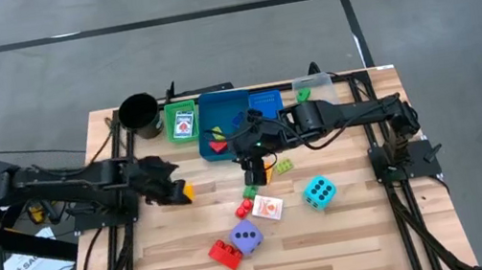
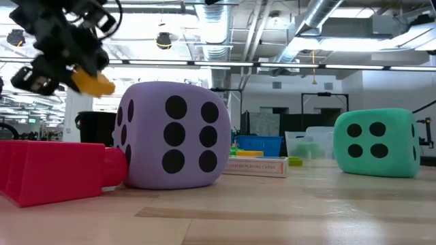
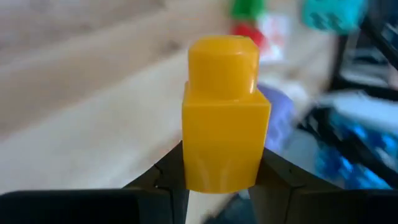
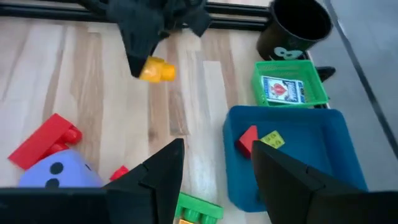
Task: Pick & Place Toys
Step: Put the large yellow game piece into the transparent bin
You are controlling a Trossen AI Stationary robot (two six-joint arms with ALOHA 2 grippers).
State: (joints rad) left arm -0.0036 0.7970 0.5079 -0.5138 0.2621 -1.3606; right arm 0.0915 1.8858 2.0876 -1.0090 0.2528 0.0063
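My left gripper (image 1: 178, 192) is shut on a yellow brick (image 3: 224, 112) above the table's left middle; the brick also shows in the low view (image 2: 92, 83). My right gripper (image 4: 214, 171) is open and empty, just near of the blue tray (image 1: 213, 144), above a green and orange brick (image 1: 277, 165). A purple dice (image 1: 249, 237), a red brick (image 1: 224, 253), a teal dice (image 1: 320, 191), a picture card (image 1: 269, 208) and small green and red bricks (image 1: 248, 194) lie on the table. A red and a yellow piece (image 4: 258, 140) lie in the blue tray. My left gripper pinches the yellow brick's two opposite sides near its base (image 3: 214, 171) between its two fingers. The fingers come from the table's left, slanting down. The brick's stud (image 3: 224, 62) points away from the fingers. The brick is lifted clear of the table.
A black cup (image 1: 139, 114) stands at the far left. Beside it is a green tray (image 1: 168, 125) with a card box, then the blue tray, a second blue piece (image 1: 265, 104) and a clear tray (image 1: 314, 92) along the far edge.
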